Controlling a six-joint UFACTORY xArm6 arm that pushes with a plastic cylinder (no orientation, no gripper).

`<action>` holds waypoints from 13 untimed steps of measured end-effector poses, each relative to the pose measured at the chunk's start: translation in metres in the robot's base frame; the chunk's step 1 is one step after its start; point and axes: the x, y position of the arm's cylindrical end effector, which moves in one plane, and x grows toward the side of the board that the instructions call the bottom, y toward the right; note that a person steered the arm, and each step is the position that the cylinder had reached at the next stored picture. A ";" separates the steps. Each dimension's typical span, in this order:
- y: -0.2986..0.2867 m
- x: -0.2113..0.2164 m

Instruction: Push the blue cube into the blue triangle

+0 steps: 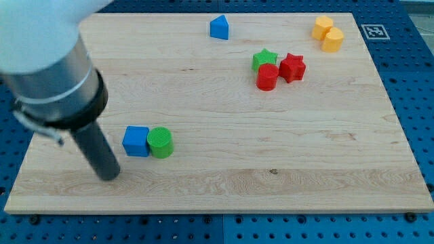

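The blue cube (135, 141) sits at the lower left of the wooden board, touching a green cylinder (161, 142) on its right. The blue triangle (219, 28) stands near the view's top, middle. My tip (110, 174) rests on the board just to the lower left of the blue cube, a small gap apart from it. The rod rises up and to the left into the grey arm body, which hides the board's upper left part.
A green star (264, 59), red cylinder (267, 77) and red star (293, 67) cluster at the upper right. Two yellow blocks (327, 34) sit near the top right corner. The board's edges border a blue pegboard (413, 102).
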 end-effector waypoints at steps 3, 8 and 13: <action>0.021 -0.089; 0.000 -0.241; 0.057 -0.263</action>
